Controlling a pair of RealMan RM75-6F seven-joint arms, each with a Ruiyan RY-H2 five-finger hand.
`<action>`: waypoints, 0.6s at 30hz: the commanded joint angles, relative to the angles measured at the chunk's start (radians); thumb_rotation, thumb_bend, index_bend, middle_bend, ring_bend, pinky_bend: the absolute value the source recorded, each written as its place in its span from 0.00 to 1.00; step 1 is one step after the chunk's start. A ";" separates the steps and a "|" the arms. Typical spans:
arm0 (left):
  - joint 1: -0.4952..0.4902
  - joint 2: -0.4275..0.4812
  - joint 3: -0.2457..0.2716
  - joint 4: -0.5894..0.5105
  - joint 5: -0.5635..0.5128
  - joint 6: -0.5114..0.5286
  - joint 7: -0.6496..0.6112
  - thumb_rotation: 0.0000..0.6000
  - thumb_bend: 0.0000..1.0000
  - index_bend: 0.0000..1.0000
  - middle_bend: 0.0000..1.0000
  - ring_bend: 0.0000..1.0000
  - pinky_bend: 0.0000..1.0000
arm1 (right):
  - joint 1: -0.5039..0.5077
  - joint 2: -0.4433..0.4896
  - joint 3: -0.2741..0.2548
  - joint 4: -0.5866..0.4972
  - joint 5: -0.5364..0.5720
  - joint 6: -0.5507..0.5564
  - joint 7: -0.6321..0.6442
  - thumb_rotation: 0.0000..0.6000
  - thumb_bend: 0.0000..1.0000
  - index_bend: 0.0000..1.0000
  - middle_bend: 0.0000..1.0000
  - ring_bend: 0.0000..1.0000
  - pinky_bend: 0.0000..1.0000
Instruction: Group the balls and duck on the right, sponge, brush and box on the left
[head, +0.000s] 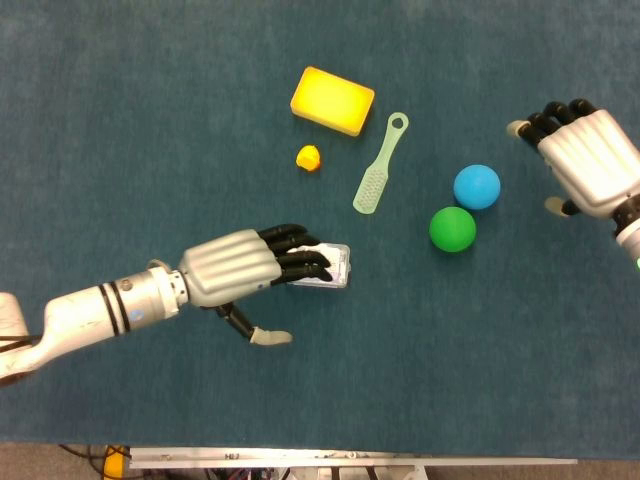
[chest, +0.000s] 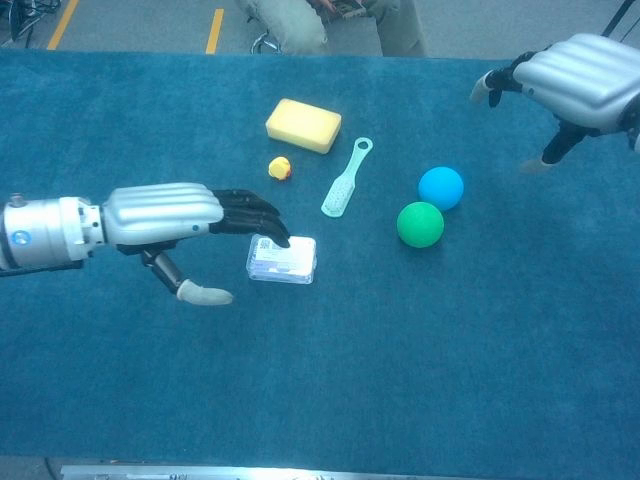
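The left hand (head: 235, 272) reaches across the blue worktop (head: 150, 120) from the left edge, palm down, its dark fingers (head: 300, 262) spread and lying over the left part of the clear plastic box (head: 335, 268), with the thumb hanging free below and apart from it; whether the fingertips press on the lid or only hover above it cannot be told, and the hand holds nothing. In the chest view the same hand (chest: 165, 215) shows its fingertips at the far edge of the box (chest: 290, 260). Almost straight up from the box sits the small yellow duck (head: 309, 157), and just beyond it, toward the far side, lies the yellow sponge (head: 333, 99), close to the duck but apart from it. Right of the duck the pale green brush (head: 380, 165) lies slanted, its ringed handle end pointing to the far side near the sponge's right corner, its bristle head nearer the box. Further right the green ball (head: 452, 229) and the blue ball (head: 477, 186) sit just beside each other, blue behind and right of green. At the right edge the right hand (head: 588, 170) hangs over the worktop, empty, fingers loosely apart, well clear of the balls
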 joint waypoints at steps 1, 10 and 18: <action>-0.025 -0.032 0.007 0.019 -0.015 -0.019 -0.011 0.39 0.25 0.13 0.11 0.00 0.00 | -0.001 -0.001 0.001 0.009 0.001 -0.003 0.007 1.00 0.04 0.25 0.33 0.24 0.29; -0.071 -0.119 0.017 0.080 -0.078 -0.097 0.007 0.33 0.25 0.12 0.07 0.00 0.00 | -0.007 -0.007 0.001 0.032 0.006 -0.008 0.023 1.00 0.04 0.25 0.33 0.24 0.29; -0.080 -0.166 0.029 0.122 -0.131 -0.127 0.034 0.25 0.25 0.12 0.06 0.00 0.00 | -0.010 -0.014 0.001 0.044 0.007 -0.011 0.027 1.00 0.04 0.25 0.33 0.24 0.29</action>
